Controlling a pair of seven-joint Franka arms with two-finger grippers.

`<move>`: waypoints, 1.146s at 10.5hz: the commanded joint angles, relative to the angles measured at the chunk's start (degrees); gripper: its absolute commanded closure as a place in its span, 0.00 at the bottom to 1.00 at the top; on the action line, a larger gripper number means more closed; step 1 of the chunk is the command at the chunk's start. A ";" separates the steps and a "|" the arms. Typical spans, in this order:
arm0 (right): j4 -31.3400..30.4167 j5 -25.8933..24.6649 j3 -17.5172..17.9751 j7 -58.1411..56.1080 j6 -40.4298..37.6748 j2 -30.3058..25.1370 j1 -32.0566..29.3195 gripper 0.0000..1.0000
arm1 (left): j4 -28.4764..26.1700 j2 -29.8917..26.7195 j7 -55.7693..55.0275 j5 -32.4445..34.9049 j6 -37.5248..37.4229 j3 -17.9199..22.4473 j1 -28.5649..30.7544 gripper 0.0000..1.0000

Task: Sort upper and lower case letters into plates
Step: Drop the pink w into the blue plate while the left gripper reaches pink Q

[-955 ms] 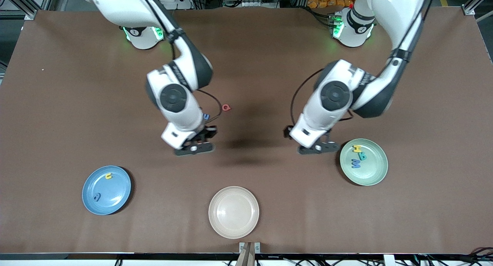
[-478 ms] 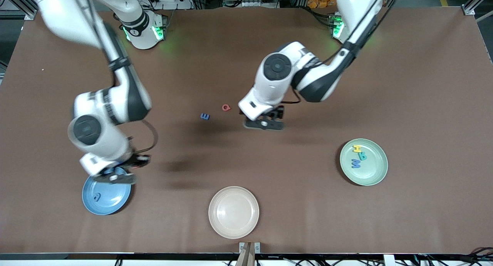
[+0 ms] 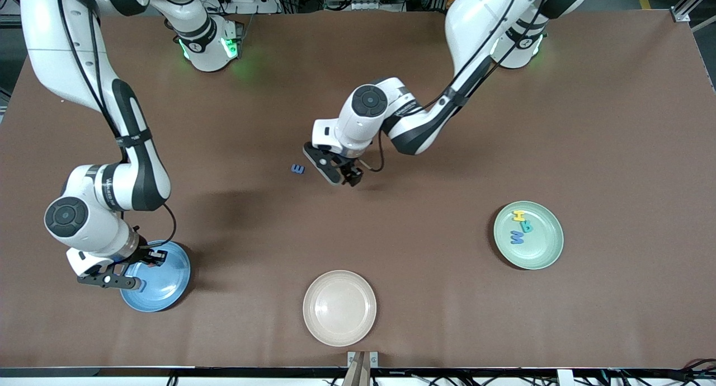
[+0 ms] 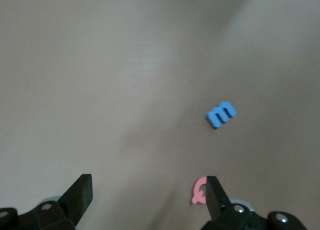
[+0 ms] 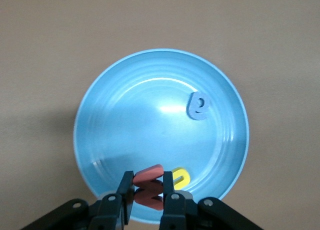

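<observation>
Your right gripper (image 5: 148, 190) pinches a red letter (image 5: 148, 182) over the blue plate (image 5: 130, 120); your left gripper (image 4: 150, 202) hangs wide open and empty over the pink letter (image 4: 199, 191).

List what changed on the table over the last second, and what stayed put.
The right pincer, shut on a red letter, swung from mid-table out over the blue plate. The left pincer, open, moved from beside the green plate to over the pink letter, near the blue letter. All three plates and the letters in them stayed put.
</observation>
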 commanded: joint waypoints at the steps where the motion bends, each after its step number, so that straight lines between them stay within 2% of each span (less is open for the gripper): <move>1: 2.99 -1.75 1.09 -0.01 1.91 1.58 -2.55 0.50 | 1.80 1.95 3.28 6.76 0.79 0.78 -3.67 0.00; 2: 2.82 -1.67 1.09 -0.01 3.68 1.58 -2.73 0.00 | 1.54 1.95 3.37 9.93 0.71 0.78 -4.47 0.00; 4: 2.55 -1.41 1.09 0.16 3.70 1.58 -2.47 0.00 | 0.83 1.78 3.80 18.36 0.70 0.70 -4.83 0.00; 7: 2.38 -0.88 1.35 0.69 3.17 1.49 0.25 0.00 | -1.45 1.86 3.45 18.40 -0.17 0.34 -4.91 0.00; 10: 1.94 -0.79 1.44 0.34 2.90 1.40 2.71 0.00 | -1.54 2.56 3.63 18.22 -3.33 -0.09 -5.79 0.00; 12: 1.85 -0.79 1.53 0.69 -0.33 0.79 5.43 0.00 | -1.45 3.53 3.63 18.22 -3.43 -0.54 -5.97 0.02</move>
